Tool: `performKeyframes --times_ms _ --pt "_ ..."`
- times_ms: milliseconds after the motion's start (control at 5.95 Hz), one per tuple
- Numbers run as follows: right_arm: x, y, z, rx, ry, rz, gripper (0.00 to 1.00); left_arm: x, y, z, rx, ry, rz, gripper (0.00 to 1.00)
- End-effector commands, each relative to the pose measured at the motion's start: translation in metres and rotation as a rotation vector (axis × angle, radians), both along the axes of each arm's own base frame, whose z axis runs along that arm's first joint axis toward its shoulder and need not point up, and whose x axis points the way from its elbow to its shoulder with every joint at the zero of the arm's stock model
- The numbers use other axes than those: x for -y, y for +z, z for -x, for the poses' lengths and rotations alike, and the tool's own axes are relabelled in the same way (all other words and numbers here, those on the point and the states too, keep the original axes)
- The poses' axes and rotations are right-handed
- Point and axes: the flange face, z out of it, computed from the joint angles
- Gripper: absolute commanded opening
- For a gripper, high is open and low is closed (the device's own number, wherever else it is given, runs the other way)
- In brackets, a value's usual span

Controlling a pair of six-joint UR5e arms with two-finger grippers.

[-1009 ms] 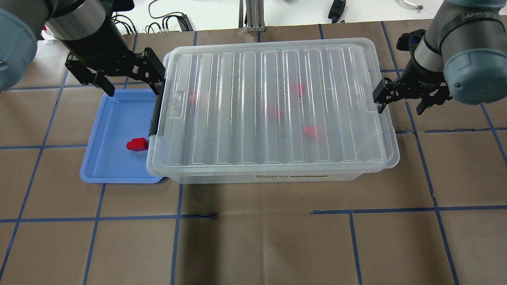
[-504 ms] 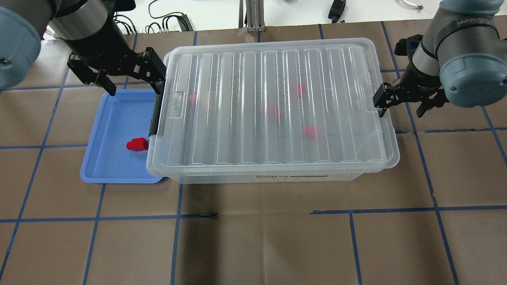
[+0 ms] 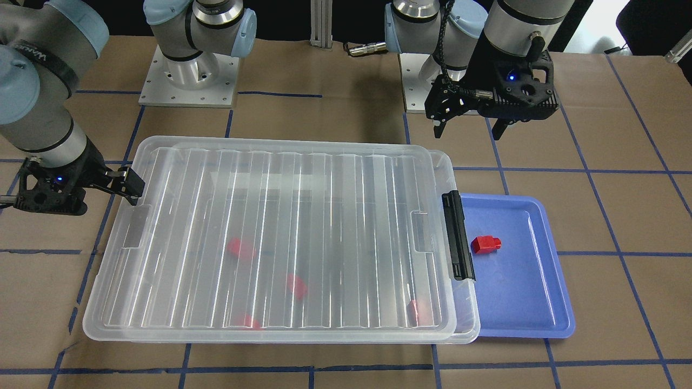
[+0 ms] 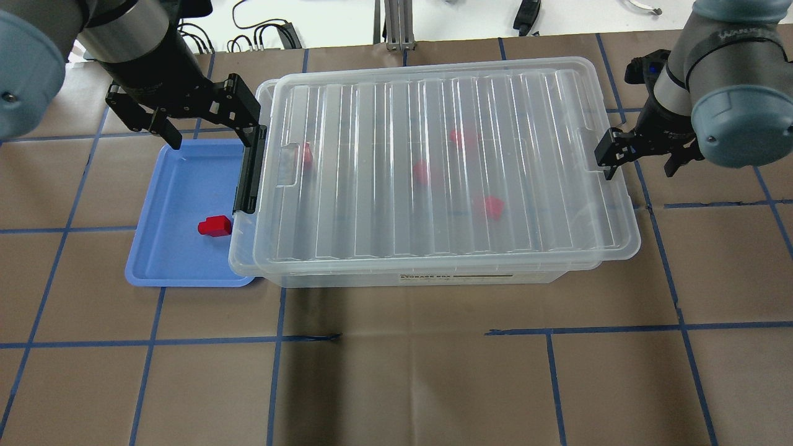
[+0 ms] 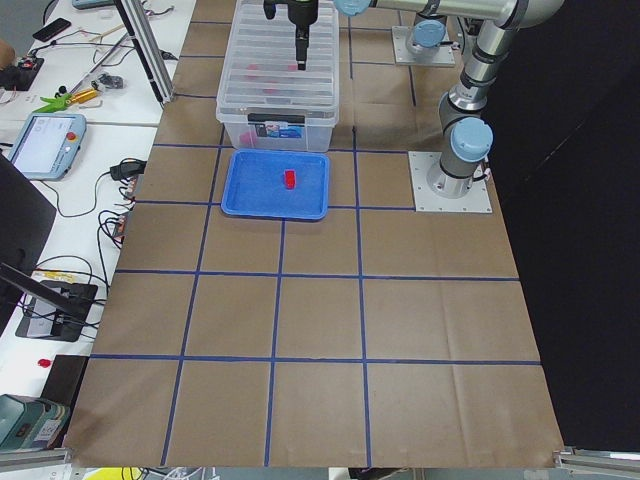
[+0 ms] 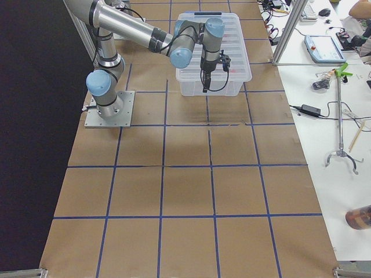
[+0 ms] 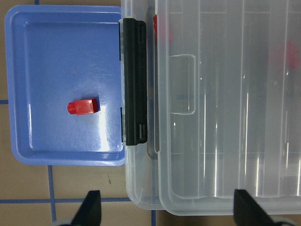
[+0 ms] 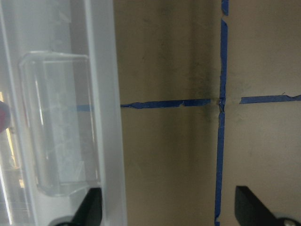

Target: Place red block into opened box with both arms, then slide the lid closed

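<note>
A table covered in brown paper and marked with blue tape lines is shown from overhead. At the left, the red block is laid in a blue tray, its long axis set along the table's length and its narrow stub turned away from the box. Over the tray's far edge the left gripper is held with its fingers spread, empty. The lid is offset rightward, so only a thin gap is left at the latch end. It should probably be drawn further before the block is fetched. At the lid's right end the right gripper is likewise spread, with nothing clamped.
</note>
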Motion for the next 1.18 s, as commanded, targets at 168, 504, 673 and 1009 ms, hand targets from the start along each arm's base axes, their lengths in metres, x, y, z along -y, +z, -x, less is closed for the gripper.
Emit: performKeyframes --times_ms 168,504,673,1009 --pt "-0.001 0.000 0.042 0.002 -0.007 -0.006 1.00 -0.001 0.000 0.000 0.000 -0.002 0.002 0.98" --pt "-0.004 0.000 0.071 0.006 0.010 -0.011 1.00 -0.007 0.007 0.000 -0.004 -0.044 0.015 0.98" --pt "-0.005 0.001 0.084 0.005 0.019 -0.011 1.00 -0.008 0.008 -0.004 0.009 -0.164 0.013 0.98" --pt "-0.006 0.006 0.116 -0.013 0.056 0.025 1.00 -0.004 0.002 -0.013 0.015 -0.397 -0.008 0.97"
